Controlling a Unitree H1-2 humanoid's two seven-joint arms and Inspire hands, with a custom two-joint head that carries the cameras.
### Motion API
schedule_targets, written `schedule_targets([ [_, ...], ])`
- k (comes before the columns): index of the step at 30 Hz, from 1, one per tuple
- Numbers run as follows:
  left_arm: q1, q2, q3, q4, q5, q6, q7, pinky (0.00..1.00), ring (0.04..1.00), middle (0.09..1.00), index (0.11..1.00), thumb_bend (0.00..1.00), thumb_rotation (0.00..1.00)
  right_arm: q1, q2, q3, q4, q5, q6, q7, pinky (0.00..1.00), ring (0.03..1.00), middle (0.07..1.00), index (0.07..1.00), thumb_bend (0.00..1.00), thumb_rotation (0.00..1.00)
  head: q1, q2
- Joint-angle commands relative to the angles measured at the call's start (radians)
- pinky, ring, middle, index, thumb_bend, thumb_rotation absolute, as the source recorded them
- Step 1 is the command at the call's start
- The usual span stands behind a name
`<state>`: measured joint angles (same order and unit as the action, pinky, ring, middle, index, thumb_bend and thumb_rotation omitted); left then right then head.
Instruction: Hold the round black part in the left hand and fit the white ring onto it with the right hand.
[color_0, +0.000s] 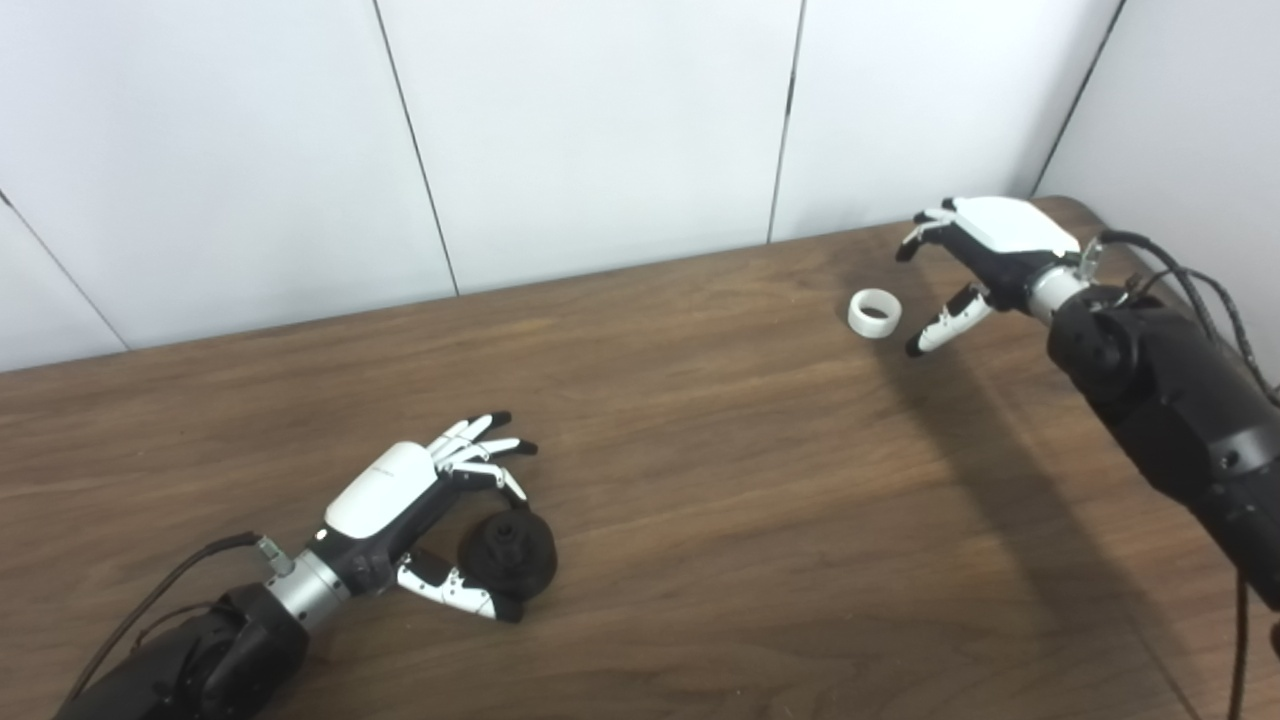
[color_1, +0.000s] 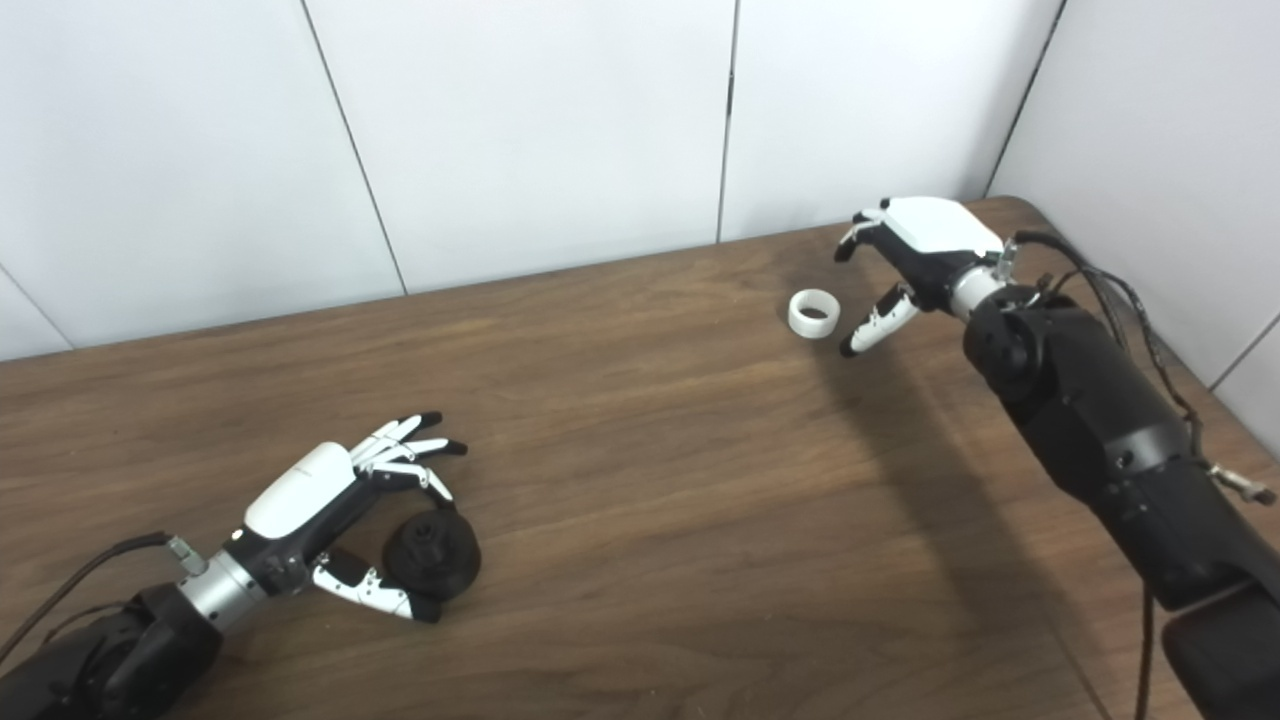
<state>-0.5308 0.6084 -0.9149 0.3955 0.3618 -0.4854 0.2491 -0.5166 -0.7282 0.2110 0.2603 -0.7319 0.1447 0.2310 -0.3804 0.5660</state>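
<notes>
Nearest us, our left hand (color_0: 400, 500) cups the round black part (color_0: 507, 556), fingers apart; far right, our right hand (color_0: 985, 250), fingers spread, hovers beside the white ring (color_0: 874, 313) on the worktop (color_0: 700, 450).

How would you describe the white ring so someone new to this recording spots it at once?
Start at the far right corner of the brown wooden table, where the right hand hovers with its fingers apart. The white ring lies flat on the wood just left of that hand, apart from it. It is the only small white hoop; the round black part sits near the left hand.
</notes>
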Motion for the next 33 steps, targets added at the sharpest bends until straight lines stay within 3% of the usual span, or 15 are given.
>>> schedule_targets([
  [1, 0.038, 0.051, -0.043, 0.041, 0.043, 0.015, -0.054, 1.0, 1.0, 0.882, 0.481, 0.53, 0.06, -0.056, -0.019, -0.006, 0.001, -0.019, -0.014, -0.03, 1.0, 1.0, 0.933, 0.746, 0.82, 0.29, 0.001, -0.003],
  [9, 0.044, 0.05, -0.047, 0.031, 0.045, 0.015, -0.054, 1.0, 1.0, 0.885, 0.481, 0.53, 0.06, -0.095, -0.023, 0.023, 0.069, -0.047, -0.062, -0.052, 1.0, 1.0, 0.927, 0.754, 0.85, 0.28, 0.004, -0.006],
  [22, 0.058, 0.047, -0.032, 0.008, 0.049, 0.016, -0.077, 1.0, 1.0, 0.886, 0.481, 0.53, 0.06, -0.158, -0.062, 0.076, 0.124, -0.059, -0.147, 0.009, 1.0, 1.0, 0.931, 0.734, 0.99, 0.23, 0.008, -0.006],
  [33, 0.066, 0.045, -0.04, 0.005, 0.053, 0.016, -0.061, 1.0, 1.0, 0.882, 0.481, 0.53, 0.06, -0.186, -0.054, 0.105, 0.154, -0.082, -0.192, 0.013, 1.0, 1.0, 0.936, 0.717, 0.99, 0.2, 0.005, -0.002],
])
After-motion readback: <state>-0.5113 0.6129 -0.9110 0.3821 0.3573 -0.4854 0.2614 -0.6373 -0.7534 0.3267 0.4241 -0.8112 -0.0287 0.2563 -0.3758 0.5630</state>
